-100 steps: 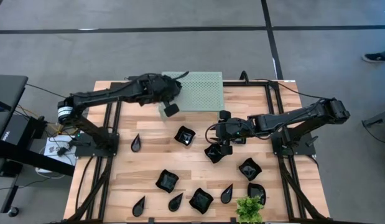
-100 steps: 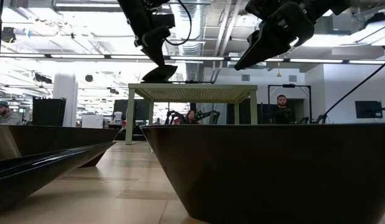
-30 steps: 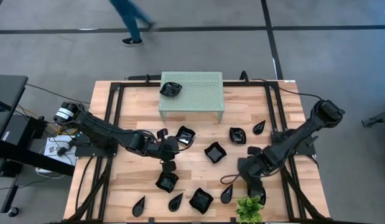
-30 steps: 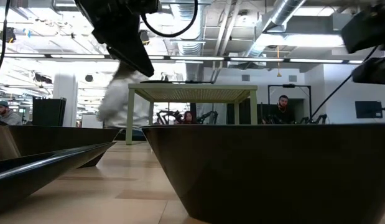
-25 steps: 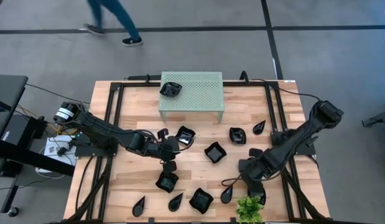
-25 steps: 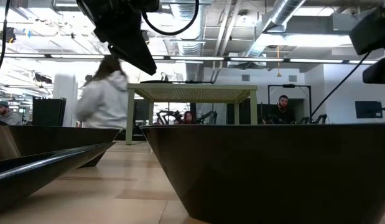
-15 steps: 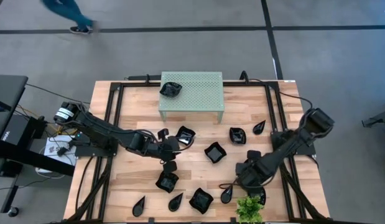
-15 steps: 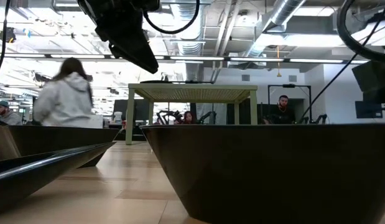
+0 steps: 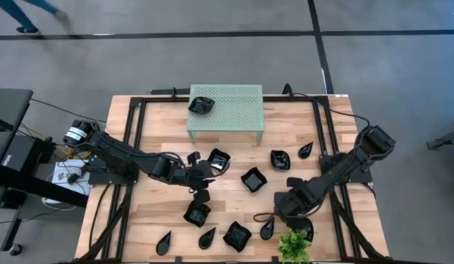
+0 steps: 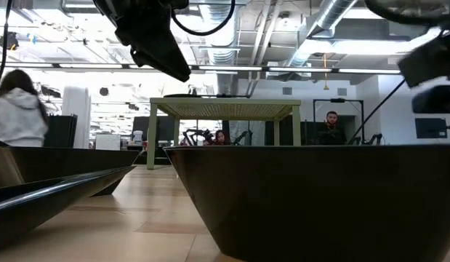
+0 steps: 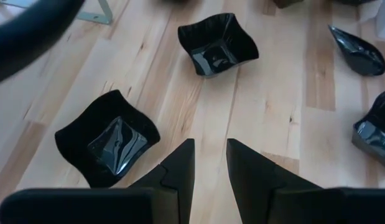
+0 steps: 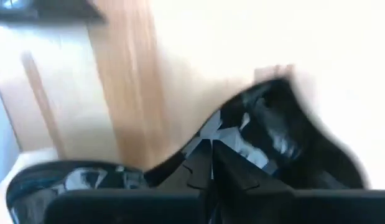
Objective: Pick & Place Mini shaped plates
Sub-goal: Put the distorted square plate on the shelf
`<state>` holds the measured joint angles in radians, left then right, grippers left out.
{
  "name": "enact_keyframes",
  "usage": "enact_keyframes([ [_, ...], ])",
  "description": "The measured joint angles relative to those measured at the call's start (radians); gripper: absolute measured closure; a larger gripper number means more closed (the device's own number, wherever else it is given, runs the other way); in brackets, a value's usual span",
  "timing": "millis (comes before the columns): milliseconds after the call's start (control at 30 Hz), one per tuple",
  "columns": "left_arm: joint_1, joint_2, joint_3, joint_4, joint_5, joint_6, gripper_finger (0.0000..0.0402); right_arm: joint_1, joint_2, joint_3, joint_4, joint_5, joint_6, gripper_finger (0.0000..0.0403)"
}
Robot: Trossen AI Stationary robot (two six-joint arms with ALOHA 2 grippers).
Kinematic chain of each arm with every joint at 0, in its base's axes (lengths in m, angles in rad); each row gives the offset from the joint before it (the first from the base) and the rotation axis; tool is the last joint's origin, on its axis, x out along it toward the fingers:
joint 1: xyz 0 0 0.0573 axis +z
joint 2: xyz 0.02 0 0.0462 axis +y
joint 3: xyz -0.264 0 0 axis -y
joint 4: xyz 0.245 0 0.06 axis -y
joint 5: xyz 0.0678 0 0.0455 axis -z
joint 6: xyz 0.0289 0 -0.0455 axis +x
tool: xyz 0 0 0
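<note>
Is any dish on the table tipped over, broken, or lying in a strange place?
Nothing stands out. The black dishes lie scattered, open side up, on the table, and one dish sits on the green stand. None looks broken as far as the views show.

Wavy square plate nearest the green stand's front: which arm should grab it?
Left, probably: the left end effector sits beside that plate, empty; the right end effector is farther, near the plant.

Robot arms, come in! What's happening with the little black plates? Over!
Left gripper empty, slightly open, well above table centre. Right gripper down near front teardrop plate, grip unclear. One plate on green stand. Nothing blocking.
</note>
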<state>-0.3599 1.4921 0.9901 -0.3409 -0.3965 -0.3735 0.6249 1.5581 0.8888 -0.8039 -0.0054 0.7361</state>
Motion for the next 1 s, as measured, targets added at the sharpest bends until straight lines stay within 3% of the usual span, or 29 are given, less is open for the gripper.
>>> enact_keyframes([
  [300,0.0,0.0,0.0,0.014,0.0,0.002,0.0308,-0.046,-0.037,0.031,-0.004,0.053,0.003,0.0394],
  [467,0.0,0.0,0.0,0.015,0.0,0.002,0.0308,-0.044,-0.033,0.031,-0.005,0.031,0.082,0.0353],
  [800,0.0,0.0,0.0,0.021,0.0,0.002,0.0308,-0.036,-0.032,0.12,-0.046,-0.032,0.092,0.0265],
  [1000,0.0,0.0,0.0,0.021,0.0,0.002,0.0308,-0.004,-0.033,0.112,-0.001,-0.044,0.223,0.0234],
])
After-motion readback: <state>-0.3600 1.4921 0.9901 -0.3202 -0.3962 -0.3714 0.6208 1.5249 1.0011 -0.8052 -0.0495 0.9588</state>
